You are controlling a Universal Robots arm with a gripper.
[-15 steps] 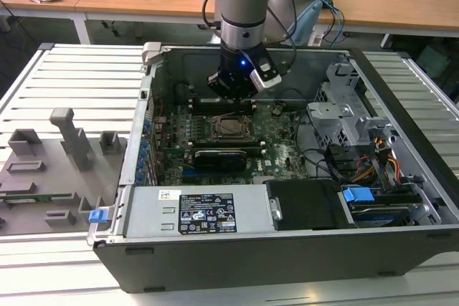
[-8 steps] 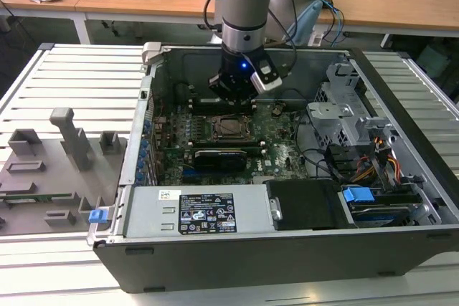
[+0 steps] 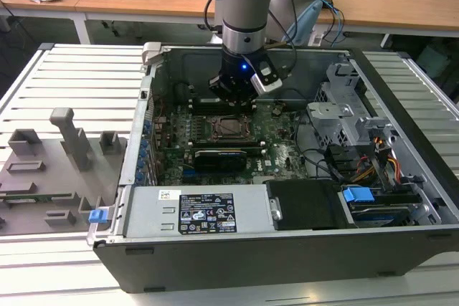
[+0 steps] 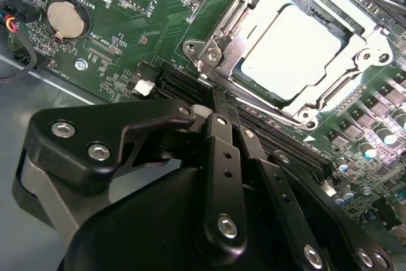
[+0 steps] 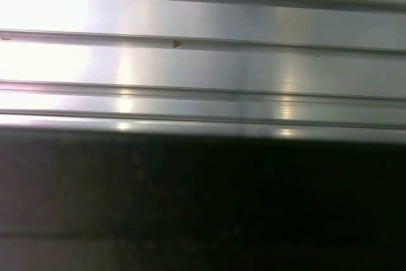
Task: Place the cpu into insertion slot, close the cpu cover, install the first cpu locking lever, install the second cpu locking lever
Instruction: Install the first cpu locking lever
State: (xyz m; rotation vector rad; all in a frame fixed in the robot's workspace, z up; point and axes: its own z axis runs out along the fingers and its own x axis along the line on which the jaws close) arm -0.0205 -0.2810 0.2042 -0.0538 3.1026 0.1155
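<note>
Dull silver metal cpu (image 4: 288,52), shiny steel cpu cover (image 4: 219,46), matt black claw (image 4: 216,115)

Dull silver-grey square cpu (image 4: 288,52) seated in socket; thin silvery metal cpu cover (image 4: 223,42) closed around it; black gripper (image 4: 219,103) fingers together at socket's 7 o'clock corner; round silver coin battery (image 4: 66,19) at 9 o'clock.

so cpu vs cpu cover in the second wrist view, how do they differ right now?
The cpu is a solid flat square with a dull, pale grey top; the cpu cover is a shiny, open metal frame with a square window. The cpu sits in the middle, showing through that window; the cpu cover lies around its edges, closed down over it. Both are metallic, square and lie flat on the green motherboard.
</note>
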